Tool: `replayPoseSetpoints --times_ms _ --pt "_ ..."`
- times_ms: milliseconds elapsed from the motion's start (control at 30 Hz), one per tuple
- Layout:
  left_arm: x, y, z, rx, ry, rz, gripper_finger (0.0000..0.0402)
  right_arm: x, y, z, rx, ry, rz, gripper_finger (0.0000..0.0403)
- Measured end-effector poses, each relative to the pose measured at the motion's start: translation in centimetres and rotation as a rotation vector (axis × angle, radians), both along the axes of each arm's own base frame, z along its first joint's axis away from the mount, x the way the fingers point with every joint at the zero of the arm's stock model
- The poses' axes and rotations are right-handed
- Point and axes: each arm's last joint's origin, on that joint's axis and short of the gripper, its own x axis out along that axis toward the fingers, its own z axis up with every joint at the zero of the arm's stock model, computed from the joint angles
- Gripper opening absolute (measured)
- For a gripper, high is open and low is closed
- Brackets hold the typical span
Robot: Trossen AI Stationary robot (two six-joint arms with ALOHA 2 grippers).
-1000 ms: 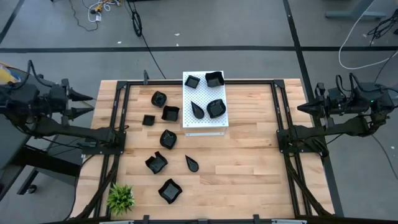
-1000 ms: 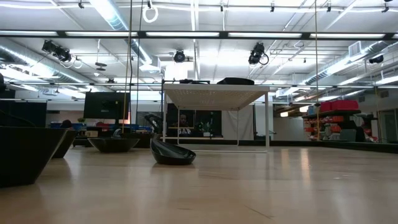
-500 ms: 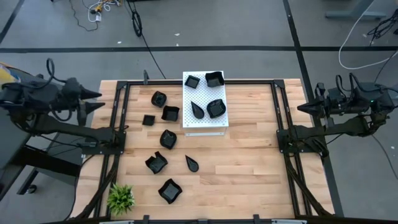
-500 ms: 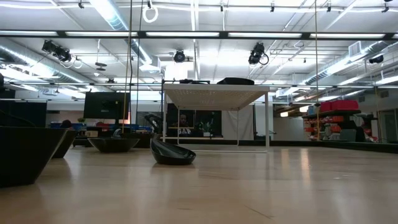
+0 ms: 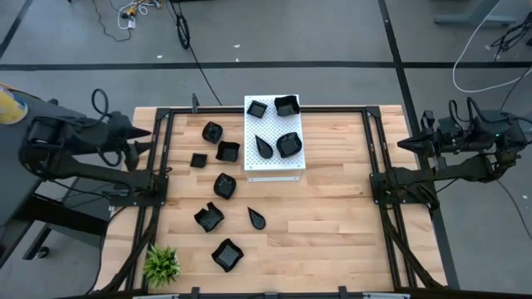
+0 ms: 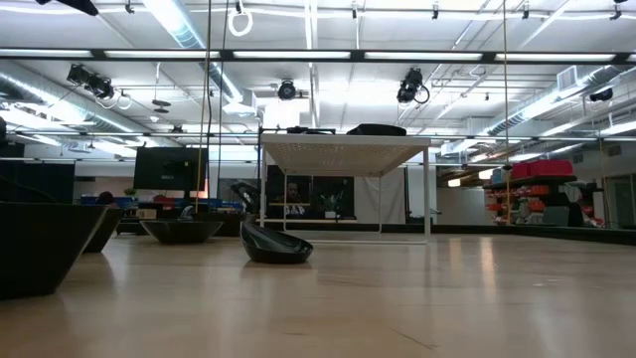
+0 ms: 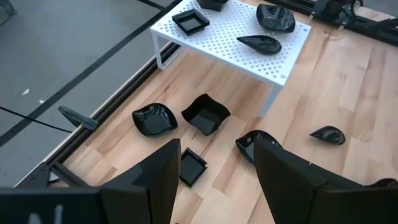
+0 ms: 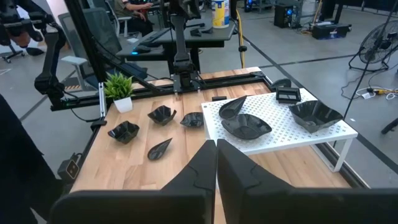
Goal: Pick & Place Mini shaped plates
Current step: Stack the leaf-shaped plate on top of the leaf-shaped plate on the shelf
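Several glossy black mini shaped plates lie on the wooden table (image 5: 332, 208), among them a teardrop (image 5: 257, 219) and a square one (image 5: 199, 160). Several more sit on top of the white perforated board (image 5: 274, 162), which stands on legs at the far middle. My left gripper (image 5: 143, 139) hovers open above the table's left edge, pointing slantwise down toward the plates (image 7: 204, 114); nothing is between its fingers (image 7: 217, 168). My right gripper (image 5: 405, 143) waits shut and empty above the right edge (image 8: 216, 155).
A small green plant (image 5: 161, 264) stands at the near left corner. Black frame rails (image 5: 158, 166) run along the left and right sides of the table. Bare wood lies to the right of the board and across the near right. The low view shows the teardrop plate (image 6: 275, 246) before the board (image 6: 343, 149).
My left gripper has moved from outside the table toward its left edge and the plates, sinking a little and rolling about its own axis. Its fingers have stayed open. No plate has moved.
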Motion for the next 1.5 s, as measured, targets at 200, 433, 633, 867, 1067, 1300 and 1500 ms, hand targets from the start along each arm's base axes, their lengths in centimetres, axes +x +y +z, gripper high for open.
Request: replayPoseSetpoints --times_ms 200,433,633,867,1067,1300,1500 --pt "1.5 0.0 -0.7 0.007 -0.032 0.01 0.0209 0.0 0.0 0.0 0.0 0.0 0.0 0.0019" --pt "2.6 0.0 -1.0 0.065 -0.052 0.029 0.0208 0.0 0.0 0.0 0.0 0.0 0.0 0.0019" --pt "2.9 0.0 -1.2 0.102 -0.043 0.009 0.0208 0.0 0.0 0.0 0.0 0.0 0.0 0.0019" --pt "2.9 0.2 -1.2 0.146 -0.031 0.043 0.0208 0.0 0.0 0.0 0.0 0.0 0.0 0.0019" --pt "3.0 0.2 -1.6 0.157 0.035 0.048 0.0208 0.0 0.0 0.0 0.0 0.0 0.0 0.0019" --pt "3.7 0.4 -1.9 0.133 0.107 0.067 0.0208 0.0 0.0 0.0 0.0 -0.001 0.0 0.0019" --pt "4.7 1.1 -1.9 0.155 0.153 0.132 0.0208 0.0 0.0 0.0 0.0 0.0 0.001 0.0019"
